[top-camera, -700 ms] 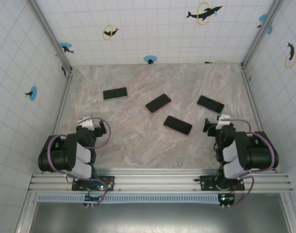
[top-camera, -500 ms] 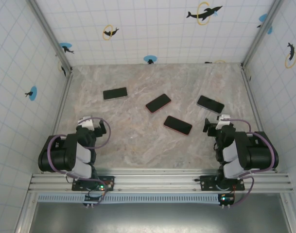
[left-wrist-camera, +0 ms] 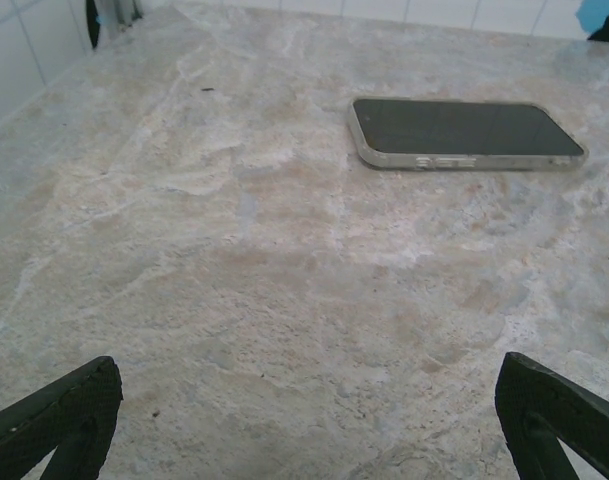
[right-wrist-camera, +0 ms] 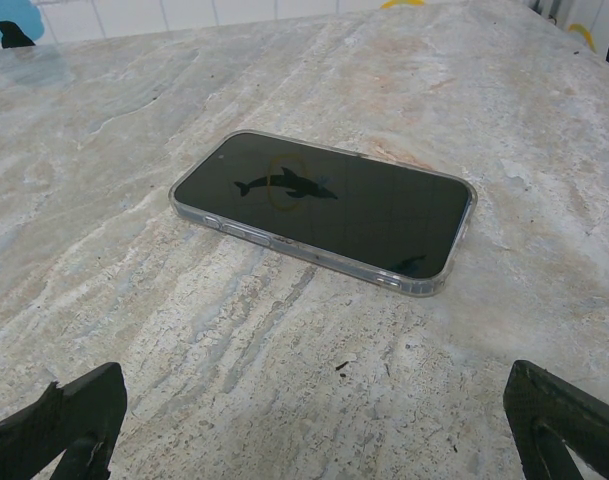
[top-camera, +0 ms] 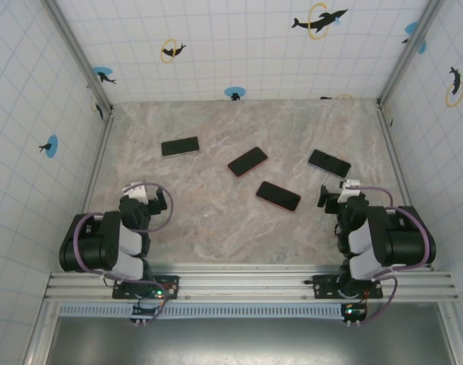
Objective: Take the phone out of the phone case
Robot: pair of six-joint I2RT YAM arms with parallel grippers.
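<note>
resting low at the near edge of the marble desk (top-camera: 216, 228), the left pincer (top-camera: 149, 199) and the right pincer (top-camera: 339, 195) both have their fingers spread wide and pinch nothing. four phones lie flat and screen-up on the desk, well apart from one another. the far-left phone (top-camera: 179, 146) sits in a clear case with a pale rim, ahead of the left pincer. in the left wrist view it lies crosswise beyond the two black fingertips (left-wrist-camera: 59, 415), with bare stone between. the middle phone (top-camera: 248, 161) and the near phone (top-camera: 277, 195) each show a reddish edge and lie slanted near the desk's centre, the near phone closer to the arms. whether that edge is a case i cannot tell from above. the right phone (top-camera: 329, 163) lies just ahead of the right pincer. the right wrist view shows it in a clear case, side buttons facing the camera, its dark screen mirroring a dolphin-and-ring sticker. it touches neither finger. white tiled walls (top-camera: 239, 53) with dolphin stickers (top-camera: 319, 20) close in the desk on three sides.
</note>
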